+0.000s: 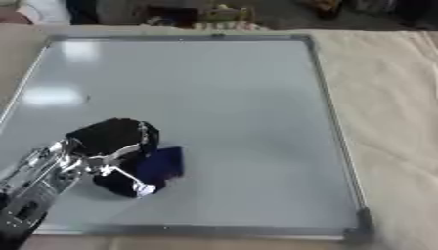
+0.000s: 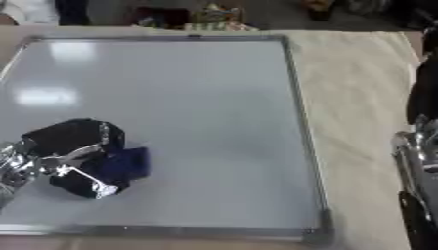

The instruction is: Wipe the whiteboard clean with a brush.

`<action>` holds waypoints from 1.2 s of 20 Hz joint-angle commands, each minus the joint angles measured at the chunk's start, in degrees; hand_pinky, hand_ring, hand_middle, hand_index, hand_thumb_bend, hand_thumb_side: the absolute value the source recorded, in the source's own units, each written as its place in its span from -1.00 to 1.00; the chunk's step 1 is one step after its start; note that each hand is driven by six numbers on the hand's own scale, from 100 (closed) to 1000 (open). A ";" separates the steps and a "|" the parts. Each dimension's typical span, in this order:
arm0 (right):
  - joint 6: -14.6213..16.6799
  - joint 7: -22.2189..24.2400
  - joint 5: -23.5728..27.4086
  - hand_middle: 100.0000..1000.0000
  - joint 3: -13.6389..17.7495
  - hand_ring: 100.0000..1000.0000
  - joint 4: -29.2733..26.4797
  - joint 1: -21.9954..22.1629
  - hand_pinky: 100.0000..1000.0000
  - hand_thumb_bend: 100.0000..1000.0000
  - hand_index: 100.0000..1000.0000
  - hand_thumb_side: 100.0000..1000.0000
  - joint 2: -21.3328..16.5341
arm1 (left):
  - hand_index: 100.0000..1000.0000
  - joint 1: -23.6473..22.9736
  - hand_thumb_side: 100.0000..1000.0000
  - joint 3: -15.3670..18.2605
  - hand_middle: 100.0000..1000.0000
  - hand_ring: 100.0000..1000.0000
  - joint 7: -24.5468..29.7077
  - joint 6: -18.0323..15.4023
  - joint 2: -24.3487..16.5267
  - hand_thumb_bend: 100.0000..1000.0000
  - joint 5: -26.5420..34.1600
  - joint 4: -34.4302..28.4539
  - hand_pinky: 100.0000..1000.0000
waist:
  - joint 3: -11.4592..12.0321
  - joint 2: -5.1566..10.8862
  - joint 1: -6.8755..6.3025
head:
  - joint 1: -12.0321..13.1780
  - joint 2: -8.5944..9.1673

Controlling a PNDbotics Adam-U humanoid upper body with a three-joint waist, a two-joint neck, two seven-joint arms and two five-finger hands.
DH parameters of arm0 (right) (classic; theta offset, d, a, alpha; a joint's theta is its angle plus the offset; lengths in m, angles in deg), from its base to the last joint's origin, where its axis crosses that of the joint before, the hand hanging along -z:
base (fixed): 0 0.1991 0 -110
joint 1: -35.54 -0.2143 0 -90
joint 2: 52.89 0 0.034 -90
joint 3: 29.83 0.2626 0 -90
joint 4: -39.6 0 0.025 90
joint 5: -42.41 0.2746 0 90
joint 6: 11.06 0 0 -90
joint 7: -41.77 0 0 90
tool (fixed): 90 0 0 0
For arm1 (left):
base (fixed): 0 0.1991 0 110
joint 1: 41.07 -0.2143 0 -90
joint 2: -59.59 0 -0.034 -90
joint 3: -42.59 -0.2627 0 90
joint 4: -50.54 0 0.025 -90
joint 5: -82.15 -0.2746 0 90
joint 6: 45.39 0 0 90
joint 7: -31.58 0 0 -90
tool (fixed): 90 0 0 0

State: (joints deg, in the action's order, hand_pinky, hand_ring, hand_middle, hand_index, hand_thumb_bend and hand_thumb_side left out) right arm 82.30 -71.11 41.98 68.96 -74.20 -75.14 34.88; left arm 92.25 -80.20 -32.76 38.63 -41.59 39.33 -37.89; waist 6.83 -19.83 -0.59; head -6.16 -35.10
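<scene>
- The table (image 1: pixel 389 88), under a beige cloth, fills both views; its bare stretch runs from 1 to 5 o'clock beside the board.
- The whiteboard (image 1: pixel 214 97) lies flat on the table and takes up most of the scene from 9 to 3 o'clock. Its thin metal frame shows on all sides, with a dark corner piece at 5 o'clock. The surface reads pale grey and looks clean; two bright patches of reflected light sit near 10 and 11 o'clock.
- The left arm (image 1: pixel 30 190), silver with black parts, comes in from the 7 o'clock corner and slants up toward the middle of the board.
- The right arm (image 2: pixel 419 166) shows only in the right eye view, as a black and silver length along the 3 to 5 o'clock edge, over the cloth and well apart from the board. Its hand is only partly in view, so I cannot tell how its fingers stand.
- The left hand (image 1: pixel 111 141) sits over the board at about 8 o'clock, its black fingers curled round the brush.
- The brush (image 1: pixel 163 166), a dark blue block, lies on the whiteboard under and just beside the hand, jutting out toward 3 o'clock.
</scene>
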 commanded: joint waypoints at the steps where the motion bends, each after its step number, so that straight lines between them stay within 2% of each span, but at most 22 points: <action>1: 0.22 0.18 0.26 0.32 0.44 0.72 -0.79 -0.57 0.76 -1.00 0.74 1.00 -0.61 | -1.00 0.31 -0.41 0.15 -0.05 0.23 -0.55 -0.13 -0.48 -0.50 0.17 0.19 -0.06 | -0.01 0.78 0.17 | 0.18 0.70; 12: 0.18 0.60 0.30 0.32 0.38 0.72 -0.79 -0.53 0.77 -1.00 0.74 1.00 -0.51 | -1.00 0.12 -0.57 1.23 -0.14 0.11 -1.35 0.29 -0.61 -0.66 0.65 0.40 -0.18 | 0.17 0.79 0.57 | 0.37 0.80; 14: 0.21 0.61 0.29 0.32 0.40 0.72 -0.79 -0.56 0.76 -1.00 0.74 1.00 -0.59 | -1.00 -0.11 -0.58 1.96 -0.15 0.11 -1.50 0.66 -1.07 -0.67 0.98 0.23 -0.19 | 0.25 0.86 0.63 | 0.46 0.64; 15: 0.25 0.60 0.29 0.32 0.42 0.72 -0.79 -0.60 0.76 -1.00 0.74 1.00 -0.65 | -1.00 -0.23 -0.58 2.30 -0.16 0.10 -1.50 0.85 -1.33 -0.76 1.17 0.14 -0.19 | 0.27 0.90 0.66 | 0.51 0.51; 16: 0.31 0.54 0.29 0.32 0.46 0.72 -0.79 -0.67 0.76 -1.00 0.74 1.00 -0.78 | -1.00 -0.39 -0.58 2.76 -0.16 0.10 -1.53 1.09 -1.70 -0.69 1.38 0.05 -0.20 | 0.29 0.96 0.69 | 0.57 0.29; 20: 0.88 0.26 0.30 0.33 0.51 0.72 -0.79 -1.16 0.75 -1.00 0.73 1.00 -1.61 | -1.00 -0.92 -0.59 4.96 -0.20 0.08 -1.98 1.98 -3.57 -0.72 2.26 -0.85 -0.21 | 0.30 1.09 0.71 | 0.91 -0.25; 24: 1.78 -0.17 0.40 0.33 0.49 0.71 -0.79 -1.76 0.75 -1.00 0.73 1.00 -2.48 | -1.00 -1.25 -0.59 7.65 -0.23 0.06 -3.14 3.15 -5.40 -0.75 2.86 -1.46 -0.22 | 0.34 0.93 0.76 | 1.31 0.21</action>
State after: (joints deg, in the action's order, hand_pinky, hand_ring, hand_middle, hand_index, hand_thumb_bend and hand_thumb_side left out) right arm 83.65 -71.15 42.04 68.96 -74.20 -76.20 34.22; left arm 90.49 -74.25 -35.49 41.27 -44.80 41.75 -38.23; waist 7.09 -19.94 0.14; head -5.10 -35.15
